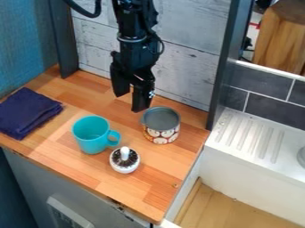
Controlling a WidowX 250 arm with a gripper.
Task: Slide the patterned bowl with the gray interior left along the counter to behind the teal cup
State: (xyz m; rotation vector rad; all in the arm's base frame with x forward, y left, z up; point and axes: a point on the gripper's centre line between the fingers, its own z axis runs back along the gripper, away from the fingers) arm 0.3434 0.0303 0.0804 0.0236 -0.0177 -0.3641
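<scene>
Hand (131,101), fingers apart, near cylindrical patterned pot (161,132), smooth turquoise mug (90,139) and folded cloth (26,112) on wooden counter (156,181)

Item: one short, round, open-topped pot with a smooth grey interior and a patterned outer wall in white, red-orange and brown (161,126); we cannot tell its material. Decoration: we see pale rounded shapes repeated around the side, too small for us to make out further. Rim: circular and grey, with a small projection at the left. Pose: upright on its base, mouth upward. Location: we find it standing on the light-brown wooden bench (149,196), near the far right corner, between the wall-side edge and the right edge.
</scene>
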